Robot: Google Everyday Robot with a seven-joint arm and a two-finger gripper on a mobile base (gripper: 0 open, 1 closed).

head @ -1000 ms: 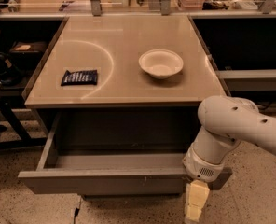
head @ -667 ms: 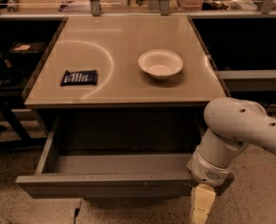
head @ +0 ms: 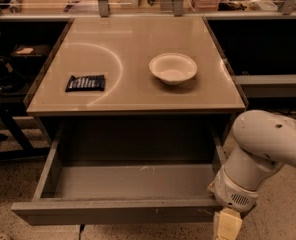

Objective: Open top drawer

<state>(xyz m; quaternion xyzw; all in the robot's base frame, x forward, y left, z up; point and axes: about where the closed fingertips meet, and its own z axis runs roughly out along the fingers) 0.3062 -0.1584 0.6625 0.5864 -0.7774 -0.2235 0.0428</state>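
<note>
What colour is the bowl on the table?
Off-white round bowl, camera view. Tool beside open grey top drawer's front.

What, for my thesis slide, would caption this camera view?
Top drawer stands open under a table holding a bowl and dark packet; the gripper low at the drawer's right front corner.

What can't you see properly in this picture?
All in the camera view:
- The end effector, low at the drawer's right front corner, is cut off by the bottom edge.
- The drawer has its right front corner hidden behind the arm.
- Whatever lies below the drawer is hidden by its front and the bottom edge.
- The print on the packet cannot be read.
</note>
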